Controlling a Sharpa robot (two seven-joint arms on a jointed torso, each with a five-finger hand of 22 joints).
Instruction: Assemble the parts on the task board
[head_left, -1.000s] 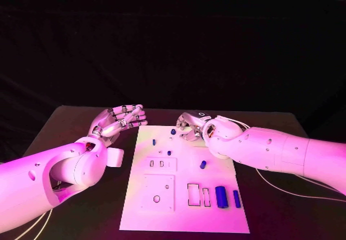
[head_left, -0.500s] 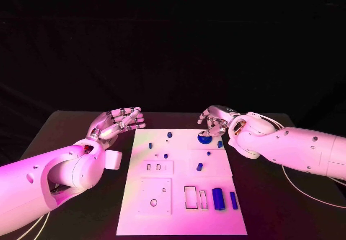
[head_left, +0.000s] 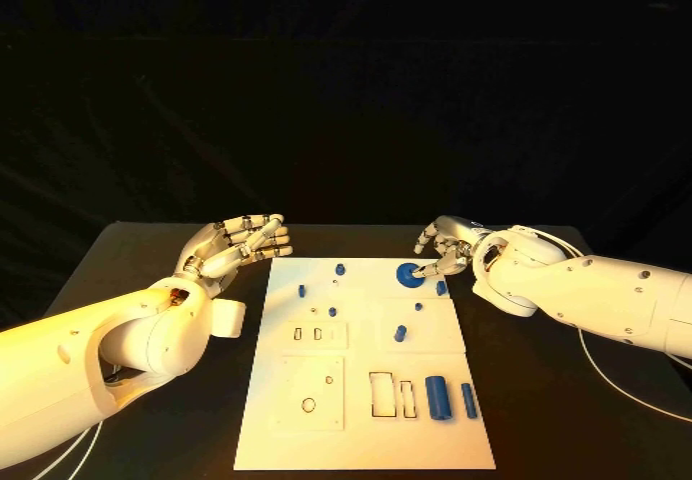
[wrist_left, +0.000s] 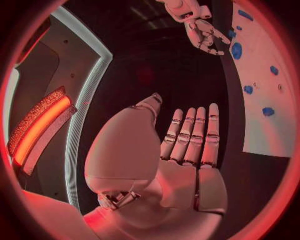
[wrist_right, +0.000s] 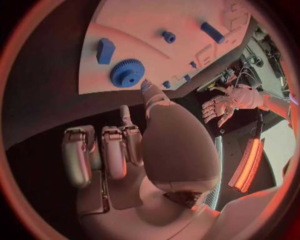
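The white task board (head_left: 361, 440) lies in the middle of the black table. A blue gear (head_left: 413, 272) (wrist_right: 127, 73) lies flat at the board's far right corner, next to a small blue block (head_left: 440, 288) (wrist_right: 105, 50). My right hand (head_left: 444, 243) (wrist_right: 125, 150) hovers just beyond the gear with its fingers bent and apart; its thumb tip is close to the gear and it holds nothing. My left hand (head_left: 238, 243) (wrist_left: 187, 145) floats off the board's far left corner, fingers spread, empty. Other small blue parts stand across the board's far half.
A blue cylinder (head_left: 437, 397) and a thin blue bar (head_left: 469, 400) lie at the board's near right beside an empty rectangular slot (head_left: 385, 393). A plate with an oval hole (head_left: 309, 405) sits at the near left. Cables (head_left: 613, 375) trail on the table at right.
My right hand has moved from over the board's far middle out to its far right corner. The blue gear, unseen one second ago, now lies uncovered on the board.
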